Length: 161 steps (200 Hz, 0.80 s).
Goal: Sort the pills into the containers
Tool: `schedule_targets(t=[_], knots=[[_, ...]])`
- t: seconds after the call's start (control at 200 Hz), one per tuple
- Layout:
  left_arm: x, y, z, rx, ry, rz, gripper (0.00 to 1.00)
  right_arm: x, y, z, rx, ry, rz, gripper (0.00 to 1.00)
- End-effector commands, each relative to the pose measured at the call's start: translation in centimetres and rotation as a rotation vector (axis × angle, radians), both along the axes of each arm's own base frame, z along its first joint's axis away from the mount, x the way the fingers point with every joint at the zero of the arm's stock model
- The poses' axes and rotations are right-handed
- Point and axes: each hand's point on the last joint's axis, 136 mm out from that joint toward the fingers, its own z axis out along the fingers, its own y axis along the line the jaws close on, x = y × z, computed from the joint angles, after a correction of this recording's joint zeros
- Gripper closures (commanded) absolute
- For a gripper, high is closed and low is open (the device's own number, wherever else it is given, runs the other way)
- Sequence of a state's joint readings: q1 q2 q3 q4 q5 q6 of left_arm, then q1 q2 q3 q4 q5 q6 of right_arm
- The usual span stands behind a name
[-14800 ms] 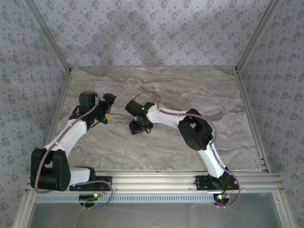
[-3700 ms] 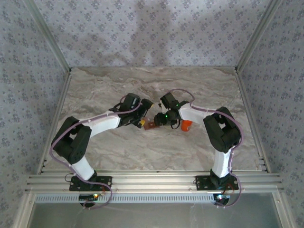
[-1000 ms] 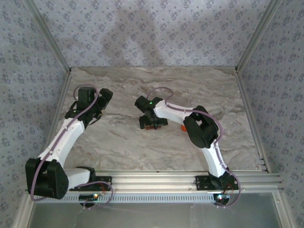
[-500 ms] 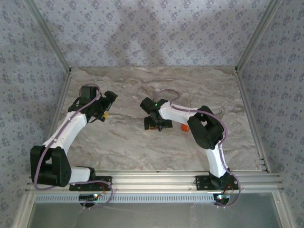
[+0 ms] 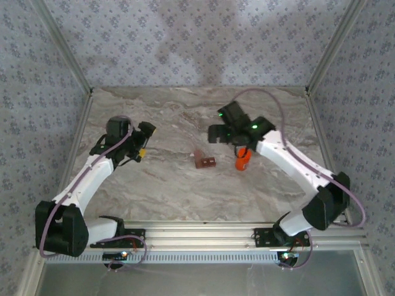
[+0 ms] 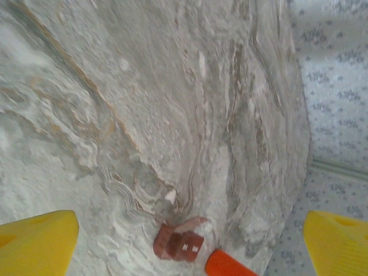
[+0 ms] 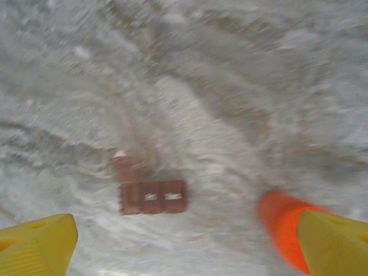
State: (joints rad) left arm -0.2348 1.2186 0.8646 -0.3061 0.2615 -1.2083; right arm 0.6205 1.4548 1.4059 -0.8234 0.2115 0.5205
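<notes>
Sitting clear of worktop [image 5: 160, 185] edges: reddish-brown pill strip [image 5: 204, 161] near orange bottle [image 5: 242, 161]; left end effector [image 5: 145, 140] and right end effector [image 5: 216, 127] spread, empty.

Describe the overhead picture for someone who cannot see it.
Two white robot arms reach over a marble table, with the left gripper and the right gripper both open and holding nothing. On the table between the arms lie a small reddish-brown strip of pill cells and, to its right in the picture, a small orange bottle.
</notes>
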Motion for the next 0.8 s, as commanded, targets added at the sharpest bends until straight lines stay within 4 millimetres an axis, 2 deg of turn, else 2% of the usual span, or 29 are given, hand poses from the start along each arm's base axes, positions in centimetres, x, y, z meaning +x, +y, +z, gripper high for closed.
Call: schedule_targets(t=[0.0, 0.065, 0.135, 0.26, 0.495, 0.57, 0.585, 0.62, 0.799], knots=[[0.0, -2.6, 1.5, -0.039, 0.006, -0.054, 0.00, -1.8, -5.4, -3.9, -0.160, 0.159, 0.028, 0.00], [-0.1, -4.1, 1.3, -0.072, 0.017, -0.079, 0.00, -1.8, -6.8, -4.9, -0.141, 0.209, 0.030, 0.01], [-0.2, -5.5, 0.6, -0.100, 0.038, -0.098, 0.00, -1.7, -7.4, -6.2, -0.122, 0.255, 0.038, 0.02], [0.0, -7.2, -0.3, -0.122, 0.067, -0.124, 0.00, -1.4, -7.3, -8.0, -0.094, 0.307, 0.047, 0.05], [0.8, -8.9, -0.5, -0.141, 0.091, -0.145, 0.00, -1.5, -6.7, -11.6, -0.078, 0.372, 0.055, 0.08], [1.0, -9.4, -0.7, -0.148, 0.097, -0.157, 0.00, -1.0, -6.5, -12.1, -0.075, 0.362, 0.057, 0.10], [1.0, -9.5, -0.8, -0.148, 0.097, -0.160, 0.00, -1.8, -6.7, -13.1, -0.084, 0.391, 0.057, 0.10], [1.2, -9.9, -0.7, -0.149, 0.092, -0.173, 0.00, -1.9, -6.8, -13.7, -0.089, 0.402, 0.057, 0.11], [1.3, -10.5, -0.9, -0.129, 0.094, -0.221, 0.00, -2.3, -6.6, -15.5, -0.096, 0.437, 0.062, 0.18]])
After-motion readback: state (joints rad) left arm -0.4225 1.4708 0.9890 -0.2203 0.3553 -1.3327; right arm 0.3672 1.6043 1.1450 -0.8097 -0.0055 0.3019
